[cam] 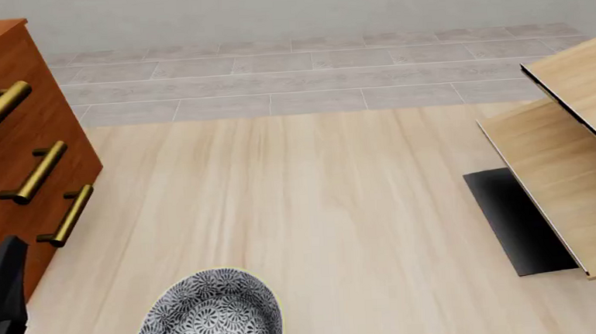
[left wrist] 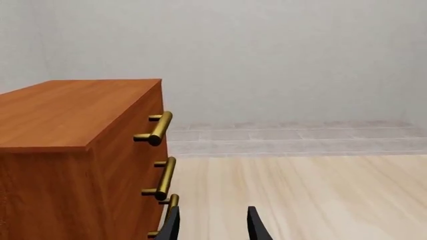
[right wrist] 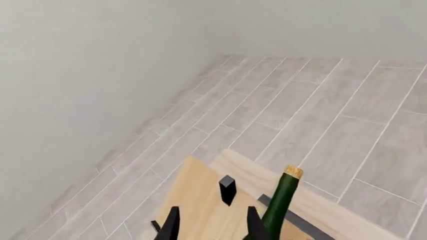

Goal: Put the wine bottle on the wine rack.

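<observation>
The wine bottle [right wrist: 279, 202] shows only in the right wrist view: a dark green neck with a tan cork, close beside one fingertip [right wrist: 255, 225] and outside the gap. Its body is cut off by the frame edge. It stands over a light-wood panel of the wine rack [right wrist: 200, 200]. My right gripper [right wrist: 212, 226] is open with nothing between its fingers. In the front view the wine rack [cam: 569, 189] is at the right edge on its black base [cam: 514, 220]; the bottle and right gripper are out of that view. My left gripper [left wrist: 212, 227] is open and empty beside the cabinet.
A reddish-brown drawer cabinet [cam: 12, 146] with brass handles stands at the left, also in the left wrist view [left wrist: 73, 150]. A patterned bowl [cam: 212, 316] sits near the front edge. Part of the left arm [cam: 1, 305] is at the lower left. A small black block [right wrist: 227, 189] sits on the rack panel.
</observation>
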Motion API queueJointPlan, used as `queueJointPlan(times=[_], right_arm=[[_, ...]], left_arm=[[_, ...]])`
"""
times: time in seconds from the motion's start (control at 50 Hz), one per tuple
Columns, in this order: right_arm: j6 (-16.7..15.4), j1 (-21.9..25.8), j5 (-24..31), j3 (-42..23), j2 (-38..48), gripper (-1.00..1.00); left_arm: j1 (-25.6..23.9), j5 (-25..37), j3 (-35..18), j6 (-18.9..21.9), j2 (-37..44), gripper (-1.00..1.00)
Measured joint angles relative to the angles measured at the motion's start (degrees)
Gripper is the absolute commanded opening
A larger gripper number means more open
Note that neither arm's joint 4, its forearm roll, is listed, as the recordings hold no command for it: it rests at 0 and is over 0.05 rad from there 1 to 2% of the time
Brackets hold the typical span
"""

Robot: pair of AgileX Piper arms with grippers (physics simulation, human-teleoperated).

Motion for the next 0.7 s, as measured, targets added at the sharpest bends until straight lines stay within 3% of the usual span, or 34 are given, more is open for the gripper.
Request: queueJointPlan(times=[0.36, 0.7], right_arm=[[-3.6, 6.3, 1.1, 0.9, -5.6, 1.00], [-8.4, 16.0, 1.9, 4.1, -12.2, 1.00]], left_arm=[[-0.1, 0.3, -0.4, 0.1, 0.0, 1.00], [-0.6, 1.1, -1.4, 0.6, 0.0, 1.00]])
